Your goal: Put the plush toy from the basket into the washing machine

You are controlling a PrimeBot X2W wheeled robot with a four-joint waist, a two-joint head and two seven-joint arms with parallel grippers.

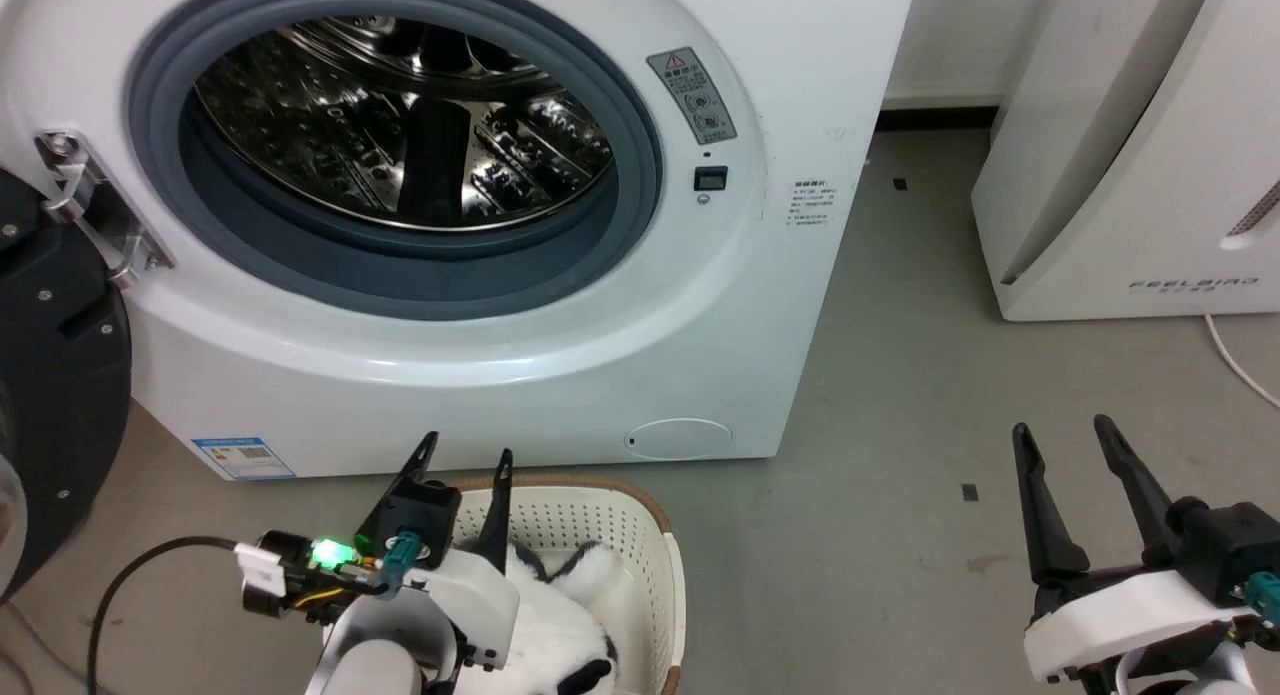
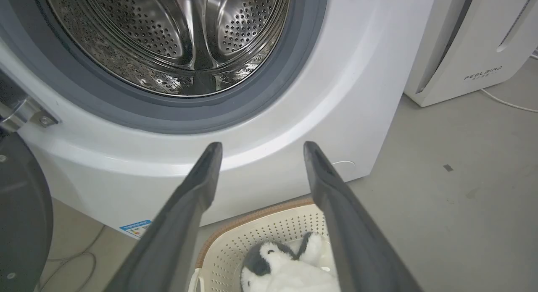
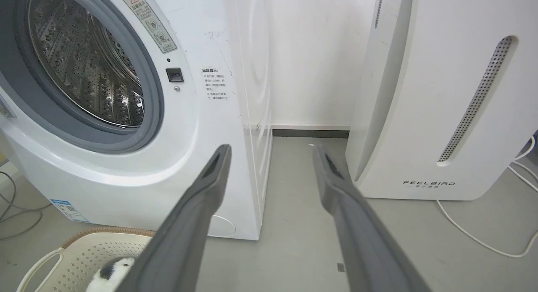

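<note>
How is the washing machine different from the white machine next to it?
The washing machine has a round hole with a shiny steel drum inside; the white FEELBIRD machine has a slanted front with a dotted slot. The washing machine wears a grey warning sticker; the FEELBIRD machine shows its name. Both are white.

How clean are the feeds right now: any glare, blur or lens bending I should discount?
Head view: even light, sharp, but bright reflections break up the steel drum, so its depth reads poorly. Left wrist view: wide-angle bending curves the washing machine front; left gripper fingers look soft up close; the plush toy is clear. Right wrist view: same bending, right gripper fingers slightly soft, no harsh shadows.
</note>
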